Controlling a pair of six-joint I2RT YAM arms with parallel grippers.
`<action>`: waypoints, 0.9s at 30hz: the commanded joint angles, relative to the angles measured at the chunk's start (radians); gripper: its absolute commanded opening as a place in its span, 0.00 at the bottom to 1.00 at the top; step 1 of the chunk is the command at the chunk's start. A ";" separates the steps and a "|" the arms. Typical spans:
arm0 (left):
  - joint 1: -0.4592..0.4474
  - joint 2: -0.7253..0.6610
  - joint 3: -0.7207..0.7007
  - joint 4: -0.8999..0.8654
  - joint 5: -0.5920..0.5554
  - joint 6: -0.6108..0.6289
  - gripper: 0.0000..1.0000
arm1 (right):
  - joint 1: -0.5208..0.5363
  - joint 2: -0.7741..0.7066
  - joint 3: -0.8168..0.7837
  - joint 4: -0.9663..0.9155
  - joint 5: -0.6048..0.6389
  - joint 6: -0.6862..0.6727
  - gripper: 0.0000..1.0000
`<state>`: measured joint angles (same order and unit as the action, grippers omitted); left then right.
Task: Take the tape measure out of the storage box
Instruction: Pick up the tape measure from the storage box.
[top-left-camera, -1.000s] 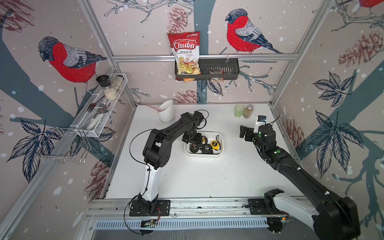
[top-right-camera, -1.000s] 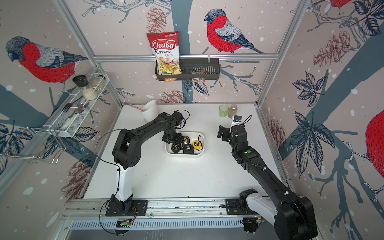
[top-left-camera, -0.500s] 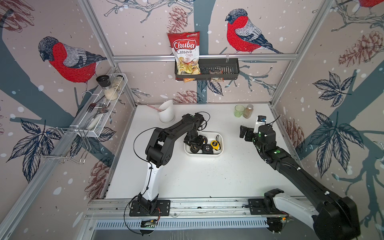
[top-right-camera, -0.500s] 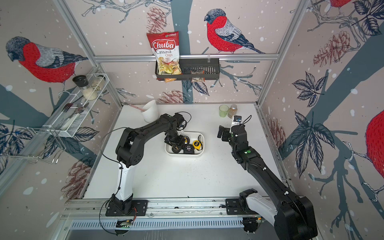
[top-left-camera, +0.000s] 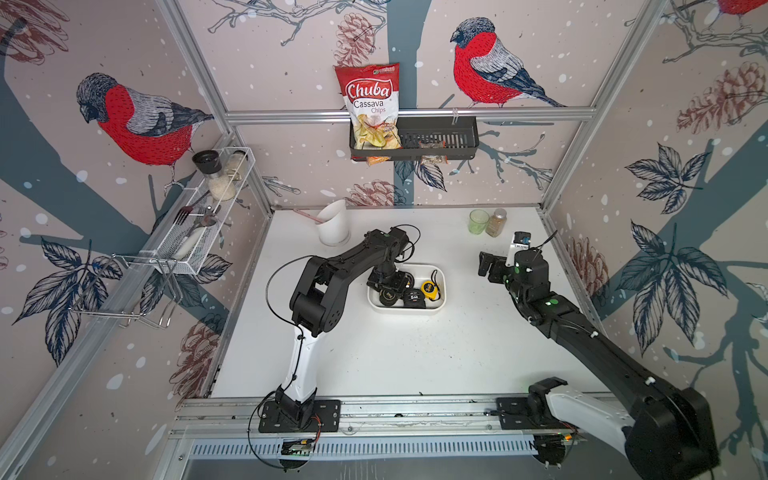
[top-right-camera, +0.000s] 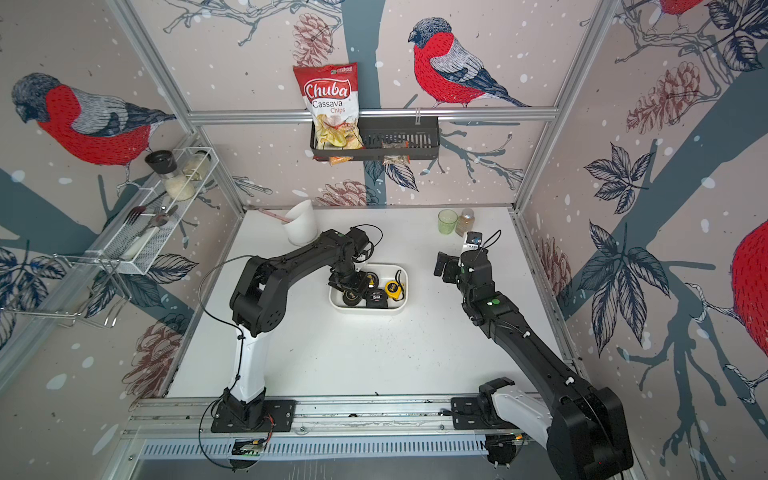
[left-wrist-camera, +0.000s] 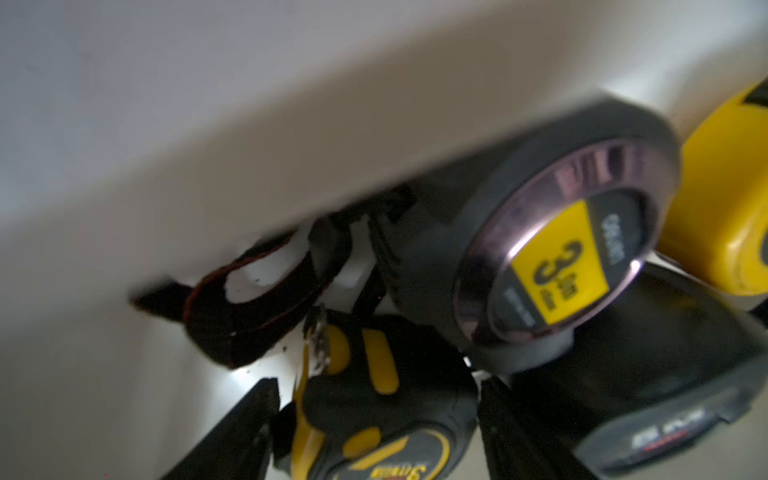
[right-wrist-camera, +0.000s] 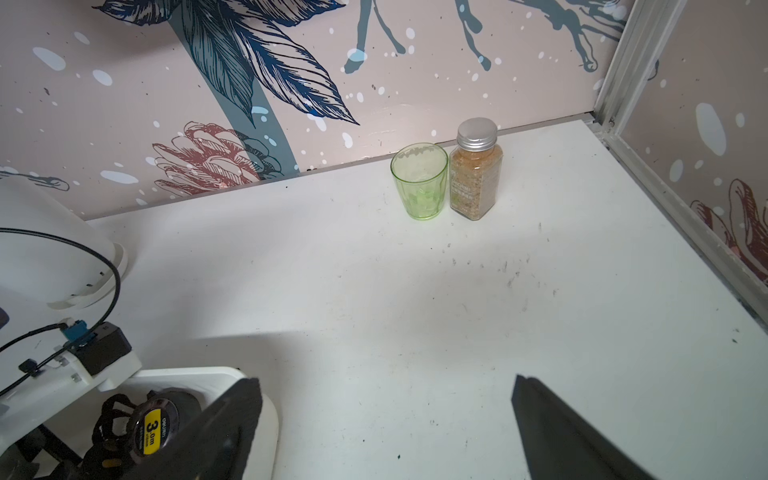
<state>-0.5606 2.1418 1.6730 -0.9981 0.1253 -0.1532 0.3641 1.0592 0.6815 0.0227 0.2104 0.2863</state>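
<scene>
In the storage box (top-left-camera: 407, 310), the gray tape measure (left-wrist-camera: 557, 266) says "3.0m", the black tape measure (top-left-camera: 414, 297) "5M". The left hand (left-wrist-camera: 378, 388) sits around a yellow-black tape measure (left-wrist-camera: 386, 432); I cannot tell if it squeezes. The right hand (right-wrist-camera: 384, 380) is spread wide.

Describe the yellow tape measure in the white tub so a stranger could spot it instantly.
On the white table, find the shallow white storage box mid-table. The yellow tape measure lies at its end toward the right arm; it is the only yellow-bodied case, its neighbours being black.

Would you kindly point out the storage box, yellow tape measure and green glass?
storage box (top-left-camera: 411, 309), a top view, front wall
yellow tape measure (top-left-camera: 429, 289), a top view, face
green glass (right-wrist-camera: 419, 187), right wrist view, side
</scene>
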 joint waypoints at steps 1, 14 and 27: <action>-0.005 0.007 -0.012 -0.005 0.014 0.013 0.79 | -0.001 -0.005 0.007 0.017 0.015 -0.005 1.00; -0.011 -0.008 0.027 -0.017 -0.037 -0.014 0.37 | -0.005 -0.014 -0.007 0.016 0.020 0.000 1.00; -0.009 -0.032 0.186 -0.119 -0.054 -0.026 0.28 | -0.004 -0.012 -0.012 0.019 -0.052 0.003 1.00</action>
<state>-0.5724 2.1235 1.8336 -1.0634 0.0746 -0.1772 0.3592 1.0477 0.6735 0.0227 0.1974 0.2867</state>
